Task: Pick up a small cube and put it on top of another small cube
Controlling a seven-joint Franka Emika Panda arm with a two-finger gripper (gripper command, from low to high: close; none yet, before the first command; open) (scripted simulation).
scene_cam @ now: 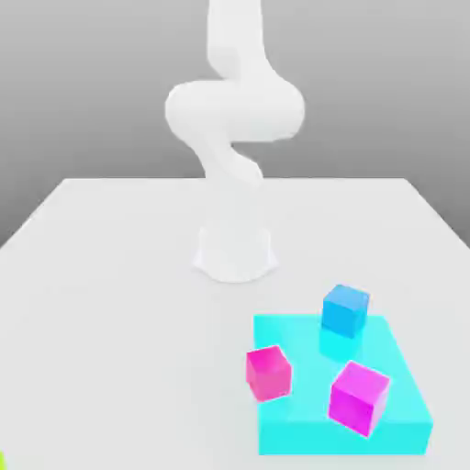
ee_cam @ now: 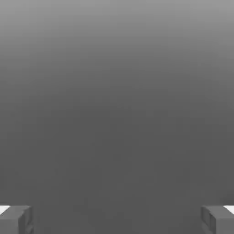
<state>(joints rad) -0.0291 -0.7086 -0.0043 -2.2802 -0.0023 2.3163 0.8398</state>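
A sliver of the lime-green small cube point(scene_cam: 2, 462) shows at the lower corner of the exterior view's left, cut off by the frame edge. In the hand view my gripper point(ee_cam: 117, 221) is open, its two grey fingertips point(ee_cam: 16, 220) standing far apart with nothing between them, facing plain grey background. The white arm point(scene_cam: 234, 110) rises from its base point(scene_cam: 235, 252) on the table and leaves the exterior view at the top.
A flat cyan platform point(scene_cam: 404, 431) lies on the white table point(scene_cam: 110, 303) at the exterior view's right front. On it are a blue cube point(scene_cam: 346, 309) and a magenta cube point(scene_cam: 358, 397). A pink cube point(scene_cam: 268, 373) stands at its left edge.
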